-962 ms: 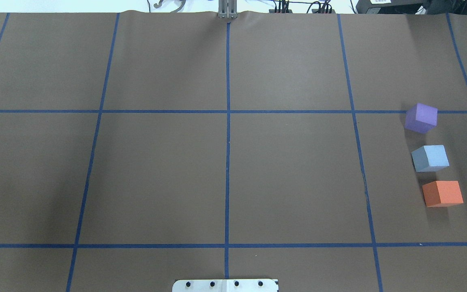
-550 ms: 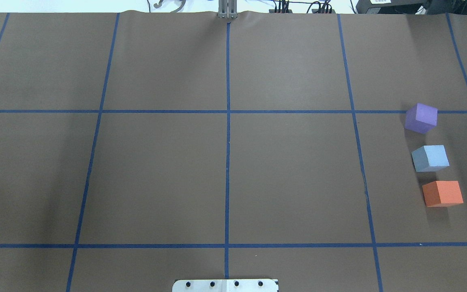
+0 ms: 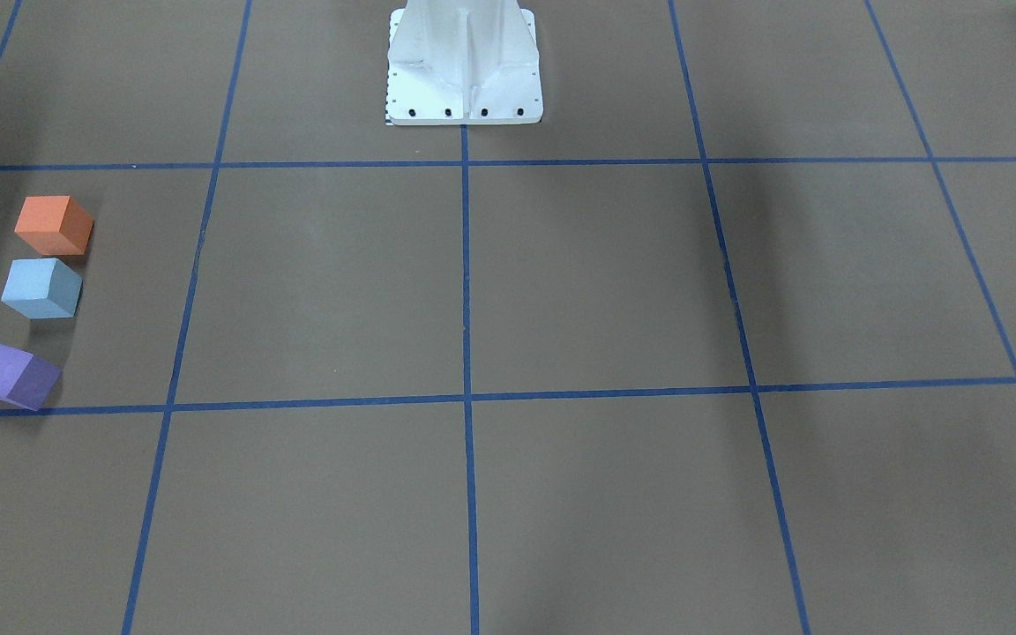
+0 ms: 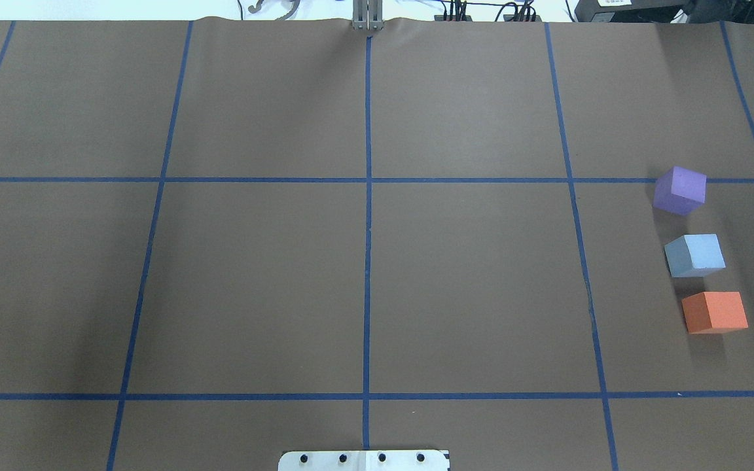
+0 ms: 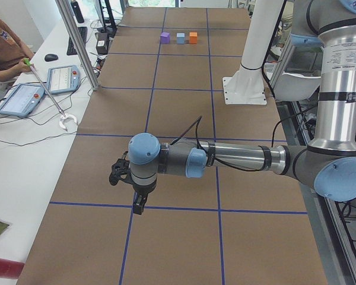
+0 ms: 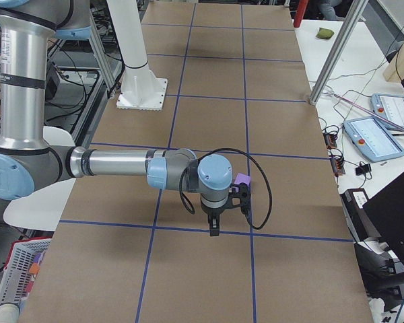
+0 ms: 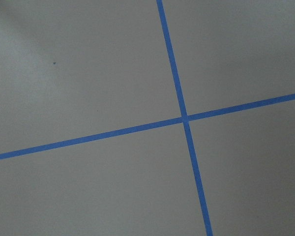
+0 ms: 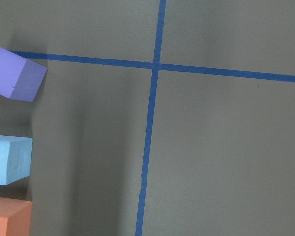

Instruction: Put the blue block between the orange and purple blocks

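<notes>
Nothing is seen to have moved since the earlier overhead frames. The blue block (image 4: 694,255) is found at the 3 o'clock edge of the surface (image 4: 468,288), between the purple block (image 4: 680,190) at its 12 o'clock and the orange block (image 4: 715,312) at its 6 o'clock, and it is set apart from both. The placement is judged done. The right tool (image 6: 214,230) is held near the row, and the left tool (image 5: 137,206) well apart from it. Whether either is wide or narrow cannot be told. If the right arm is drawn away low, the row could be swept and the line broken.
</notes>
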Available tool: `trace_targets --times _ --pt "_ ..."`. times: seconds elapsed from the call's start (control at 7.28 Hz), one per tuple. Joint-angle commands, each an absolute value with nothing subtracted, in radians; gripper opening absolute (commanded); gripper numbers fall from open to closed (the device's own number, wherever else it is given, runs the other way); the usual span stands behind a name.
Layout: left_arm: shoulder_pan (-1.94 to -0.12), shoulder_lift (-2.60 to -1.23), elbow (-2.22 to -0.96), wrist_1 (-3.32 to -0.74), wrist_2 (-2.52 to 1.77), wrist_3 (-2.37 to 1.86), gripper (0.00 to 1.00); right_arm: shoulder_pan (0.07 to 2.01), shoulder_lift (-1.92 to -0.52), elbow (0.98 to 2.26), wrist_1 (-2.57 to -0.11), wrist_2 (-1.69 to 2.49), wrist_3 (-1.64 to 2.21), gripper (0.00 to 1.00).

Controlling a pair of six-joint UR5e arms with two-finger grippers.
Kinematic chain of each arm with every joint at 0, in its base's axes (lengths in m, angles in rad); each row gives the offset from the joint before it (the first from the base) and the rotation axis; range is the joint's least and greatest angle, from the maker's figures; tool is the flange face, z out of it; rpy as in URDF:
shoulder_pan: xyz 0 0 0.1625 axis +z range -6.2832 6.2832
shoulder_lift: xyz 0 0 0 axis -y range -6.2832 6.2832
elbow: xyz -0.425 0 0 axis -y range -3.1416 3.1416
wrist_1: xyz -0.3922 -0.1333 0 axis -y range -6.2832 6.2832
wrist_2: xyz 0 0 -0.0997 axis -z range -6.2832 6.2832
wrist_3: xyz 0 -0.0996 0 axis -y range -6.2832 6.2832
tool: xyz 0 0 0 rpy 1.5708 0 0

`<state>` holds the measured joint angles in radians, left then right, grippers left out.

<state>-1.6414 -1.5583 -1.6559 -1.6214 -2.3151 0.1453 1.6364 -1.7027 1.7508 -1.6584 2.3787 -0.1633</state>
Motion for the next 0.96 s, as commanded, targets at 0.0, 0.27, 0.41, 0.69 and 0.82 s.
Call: trace_targets --times 0.0,0.27,0.41,0.69,0.82 --pt "-1.640 -1.554 -1.658 -1.624 -2.315 0.138 1.00 1.629 -1.701 1.744 -1.657 2.378 -0.164 1.00" --pt "-1.638 -1.552 -1.652 -1.624 -2.313 0.137 1.00 1.629 -1.701 1.744 -1.657 2.379 -0.164 1.00" --pt "-1.638 -1.552 -1.651 -1.623 -2.313 0.137 1.00 1.629 -1.700 1.744 -1.657 2.378 -0.164 1.00" --pt "-1.638 -1.552 -1.649 -1.621 -2.313 0.137 1.00 1.628 -1.698 1.746 -1.657 2.378 -0.166 1.00" --pt "-1.638 -1.552 -1.651 -1.623 -2.306 0.137 1.00 1.626 -1.698 1.746 -1.657 2.378 -0.166 1.00"
